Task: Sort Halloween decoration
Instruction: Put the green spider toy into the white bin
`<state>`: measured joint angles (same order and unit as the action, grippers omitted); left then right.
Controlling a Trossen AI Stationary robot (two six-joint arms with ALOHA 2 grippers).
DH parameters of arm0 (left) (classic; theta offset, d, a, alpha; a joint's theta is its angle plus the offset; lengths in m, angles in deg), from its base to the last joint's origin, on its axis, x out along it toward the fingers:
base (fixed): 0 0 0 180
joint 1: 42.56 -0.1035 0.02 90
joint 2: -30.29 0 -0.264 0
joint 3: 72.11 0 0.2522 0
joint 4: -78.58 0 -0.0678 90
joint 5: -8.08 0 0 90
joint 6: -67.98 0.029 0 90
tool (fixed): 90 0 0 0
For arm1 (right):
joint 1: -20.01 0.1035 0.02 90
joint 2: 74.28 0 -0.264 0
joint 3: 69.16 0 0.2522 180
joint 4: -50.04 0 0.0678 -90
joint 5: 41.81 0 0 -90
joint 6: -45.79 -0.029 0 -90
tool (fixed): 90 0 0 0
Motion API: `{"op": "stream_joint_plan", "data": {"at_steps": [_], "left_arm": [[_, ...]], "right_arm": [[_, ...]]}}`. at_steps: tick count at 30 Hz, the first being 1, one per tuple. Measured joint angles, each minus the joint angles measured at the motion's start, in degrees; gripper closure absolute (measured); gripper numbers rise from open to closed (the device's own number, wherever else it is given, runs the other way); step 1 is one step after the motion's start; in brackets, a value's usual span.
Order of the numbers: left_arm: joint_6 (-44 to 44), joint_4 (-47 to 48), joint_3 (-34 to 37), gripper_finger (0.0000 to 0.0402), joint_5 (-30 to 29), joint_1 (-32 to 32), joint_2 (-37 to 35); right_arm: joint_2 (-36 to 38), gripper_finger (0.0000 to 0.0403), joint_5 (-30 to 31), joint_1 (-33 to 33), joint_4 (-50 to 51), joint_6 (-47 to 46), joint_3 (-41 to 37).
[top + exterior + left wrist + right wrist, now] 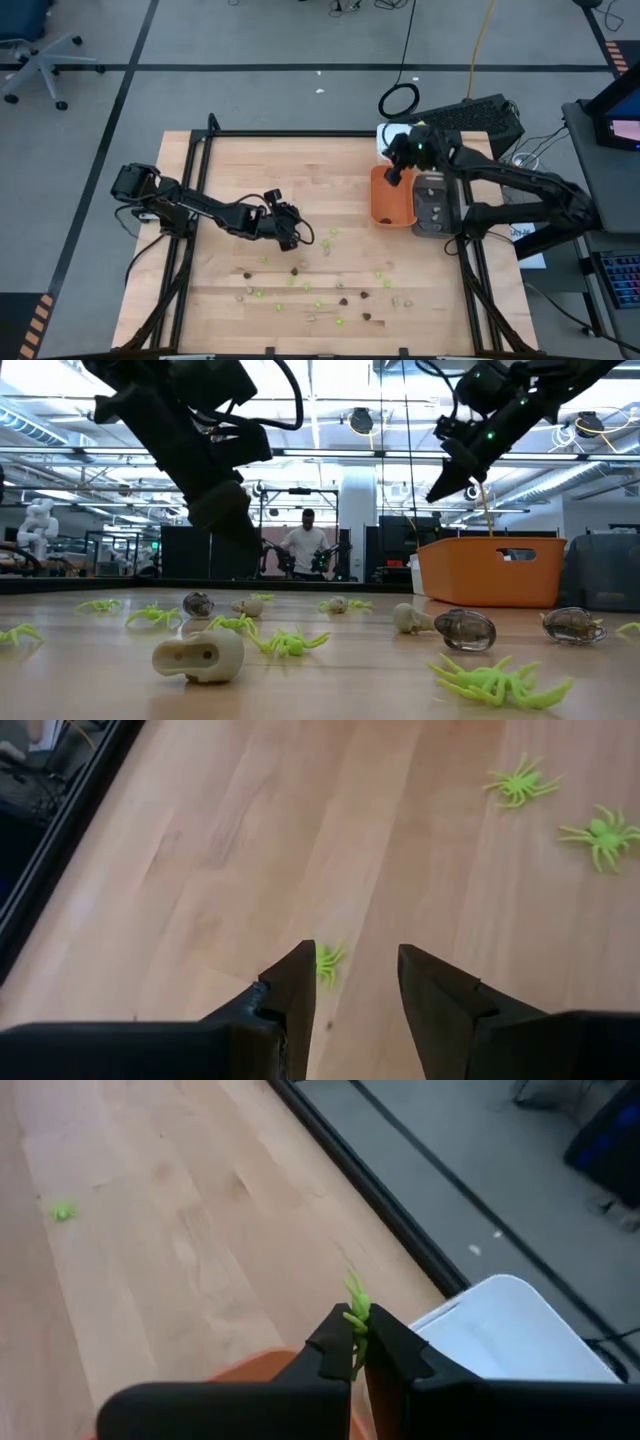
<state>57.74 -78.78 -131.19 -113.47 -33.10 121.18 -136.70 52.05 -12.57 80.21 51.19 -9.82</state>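
the left gripper (296, 238) hangs low over the middle of the wooden table (230, 170), its fingers (296, 982) spread and holding nothing. in its wrist view a lime-green spider (326, 961) lies on the wood just beyond the tip of one finger, partly hidden by it, and two more green spiders (520, 785) lie well apart farther on. the rest of the halloween pieces (318, 290) are scattered over the near half of the table: green spiders, dark brown bits and pale skull-like bits, none stacked. in the low view a pale skull (199, 656) sits close to the camera, with a dark rounded piece (465, 629) to its right.

at the table's right edge stand an orange tray (392, 197), a grey tray (434, 203) just beside it and a white tray (391, 135) behind. the right gripper (394, 178) hovers above the orange tray, fingers pressed together and pinching a small green spider (355, 1310) whose legs stick out past the tips.

a person (304, 546) stands in the room far behind the table.
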Motion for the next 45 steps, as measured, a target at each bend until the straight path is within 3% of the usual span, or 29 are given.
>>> {"op": "stream_joint_plan", "data": {"at_steps": [11,17,26,35,41,45], "left_arm": [[2.98,-0.07,0.0,0.0261,0.03,-0.52,0.0],[3.65,-0.63,0.0,0.0261,4.11,-1.21,0.0],[4.52,-0.61,0.0,0.0261,6.21,-2.12,0.0],[3.18,-0.44,0.0,0.0261,7.35,-2.08,0.02],[1.4,-0.39,0.0,0.0261,7.3,-2.73,0.02],[0.36,-0.24,0.0,0.0261,7.28,-2.78,0.04]], "right_arm": [[-9.76,0.0403,-1.2,-9.87,21.91,3.03,19.13],[-17.85,0.0403,-1.12,-12.85,29.66,4.76,26.19],[-26.57,0.0403,-0.96,-17.07,30.2,5.64,26.97],[-30.08,0.0396,-0.05,-18.82,28.57,4.92,26.97],[-31.58,0.0347,8.64,-18.84,29.18,2.76,26.97],[-31.38,0.0303,9.58,-18.84,28.8,2.75,26.97]]}}
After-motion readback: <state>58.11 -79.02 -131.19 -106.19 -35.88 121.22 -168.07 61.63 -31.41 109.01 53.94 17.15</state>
